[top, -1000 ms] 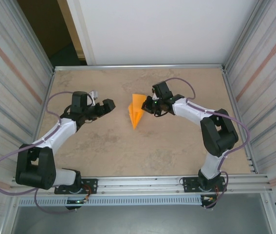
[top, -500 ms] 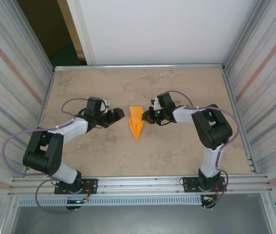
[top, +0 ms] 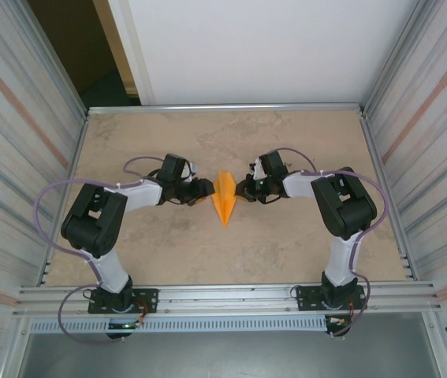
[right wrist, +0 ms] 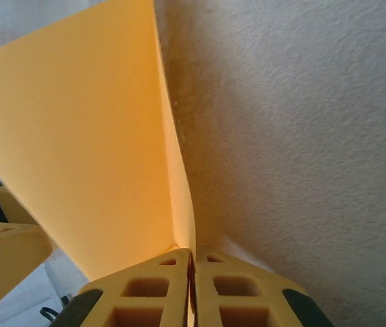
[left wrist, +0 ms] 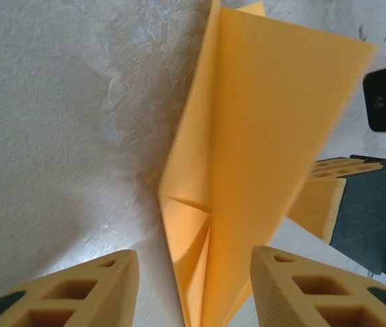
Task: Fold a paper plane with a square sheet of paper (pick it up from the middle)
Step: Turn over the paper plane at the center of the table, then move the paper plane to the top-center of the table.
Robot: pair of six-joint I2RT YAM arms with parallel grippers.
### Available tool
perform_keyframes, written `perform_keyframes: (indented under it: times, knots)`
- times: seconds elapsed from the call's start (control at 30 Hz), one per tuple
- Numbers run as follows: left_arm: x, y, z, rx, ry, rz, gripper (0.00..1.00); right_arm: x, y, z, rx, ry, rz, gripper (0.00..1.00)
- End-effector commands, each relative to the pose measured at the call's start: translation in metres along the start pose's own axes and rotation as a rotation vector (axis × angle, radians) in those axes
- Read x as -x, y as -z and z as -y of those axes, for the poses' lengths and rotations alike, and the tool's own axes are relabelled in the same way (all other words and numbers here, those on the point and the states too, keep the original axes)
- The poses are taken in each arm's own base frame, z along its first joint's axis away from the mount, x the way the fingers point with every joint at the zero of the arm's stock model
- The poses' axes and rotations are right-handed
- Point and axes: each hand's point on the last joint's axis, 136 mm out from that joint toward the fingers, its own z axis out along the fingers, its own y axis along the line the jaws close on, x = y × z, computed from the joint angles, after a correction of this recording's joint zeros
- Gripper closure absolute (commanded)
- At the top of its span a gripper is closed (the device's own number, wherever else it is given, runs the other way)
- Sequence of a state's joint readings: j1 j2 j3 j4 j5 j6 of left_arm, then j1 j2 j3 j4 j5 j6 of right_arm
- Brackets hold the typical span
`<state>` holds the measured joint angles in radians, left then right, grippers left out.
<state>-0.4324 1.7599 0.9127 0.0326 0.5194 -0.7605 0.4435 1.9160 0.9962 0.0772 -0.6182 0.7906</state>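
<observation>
The square sheet of paper now stands folded as a narrow orange paper plane (top: 225, 198) at mid-table, its point toward the near edge. My right gripper (top: 243, 189) is shut on the plane's right edge; in the right wrist view its fingers (right wrist: 158, 293) pinch the paper plane (right wrist: 90, 150), which rises upright from the table. My left gripper (top: 206, 191) is at the plane's left side. In the left wrist view its open jaws straddle the plane's (left wrist: 261, 136) lower folds with gaps on both sides. The right gripper's fingers (left wrist: 322, 197) show beyond the paper.
The beige stone-patterned table (top: 168, 252) is boxed in by metal walls on the left (top: 26, 157) and right (top: 428, 157), with a rail (top: 223, 299) along the near edge. Purple cables (top: 50, 205) loop beside both arms.
My left gripper has come in from the left to the plane and its jaws have narrowed around it. The right gripper has kept its hold, and the plane has shifted slightly nearer.
</observation>
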Motion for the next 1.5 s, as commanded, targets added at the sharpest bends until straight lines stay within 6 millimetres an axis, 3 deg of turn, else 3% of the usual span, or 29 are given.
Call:
perform_keyframes:
  times: [0.0, 0.27, 0.47, 0.67, 0.87, 1.2, 1.47]
  knots:
    - [0.001, -0.002, 0.005, -0.003, -0.008, -0.027, 0.54, -0.004, -0.003, 0.016, -0.043, 0.002, -0.015, 0.92]
    - [0.002, -0.016, 0.012, -0.053, -0.016, -0.078, 0.56, -0.003, -0.002, 0.016, -0.044, 0.002, -0.012, 0.95]
    - [0.006, -0.023, 0.018, -0.072, -0.027, -0.1, 0.63, -0.003, -0.003, 0.018, -0.049, 0.0, -0.014, 0.95]
    - [0.007, -0.027, 0.019, -0.071, -0.029, -0.118, 0.8, -0.003, -0.001, 0.018, -0.053, -0.003, -0.011, 0.96]
    - [0.018, -0.012, 0.011, 0.014, -0.046, -0.057, 0.93, 0.007, 0.017, 0.013, -0.073, 0.008, 0.05, 0.96]
    - [0.019, -0.005, -0.005, 0.067, 0.015, 0.025, 0.96, 0.013, 0.03, 0.025, -0.144, -0.015, 0.113, 0.97]
    - [0.016, -0.011, -0.007, 0.049, 0.037, 0.015, 0.97, 0.009, 0.022, 0.027, -0.157, -0.028, 0.079, 0.92]
